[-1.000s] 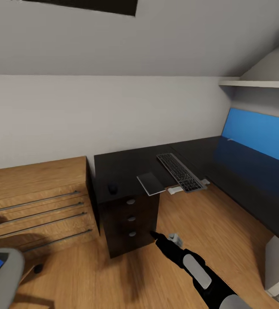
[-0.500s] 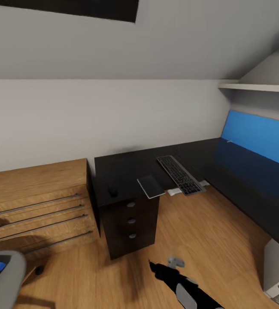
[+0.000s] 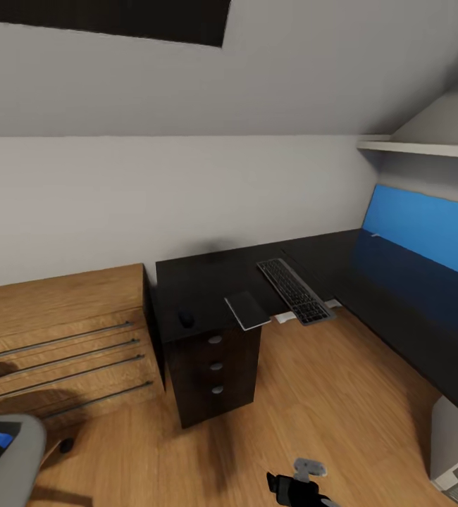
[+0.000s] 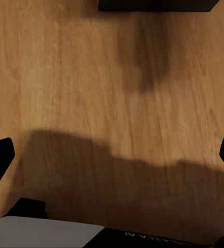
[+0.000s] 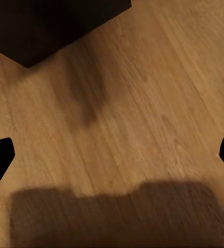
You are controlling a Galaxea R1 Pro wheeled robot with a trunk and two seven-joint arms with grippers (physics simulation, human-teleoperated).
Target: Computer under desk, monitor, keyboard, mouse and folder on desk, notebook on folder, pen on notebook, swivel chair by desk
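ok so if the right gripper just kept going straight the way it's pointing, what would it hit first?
Most likely the wood floor. The right wrist view looks along the open right gripper at bare floorboards, with the black drawer unit's base off to one side. How far off the floor lies is unclear.

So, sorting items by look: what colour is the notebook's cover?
Grey with a darker border, clearest in the head view: notebook.

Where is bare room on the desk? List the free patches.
Free: the back of the desk, between the wall, the mouse and the keyboard; also the stretch between the keyboard and the monitor. Crowded: the front edge, where the notebook and the keyboard overhang.
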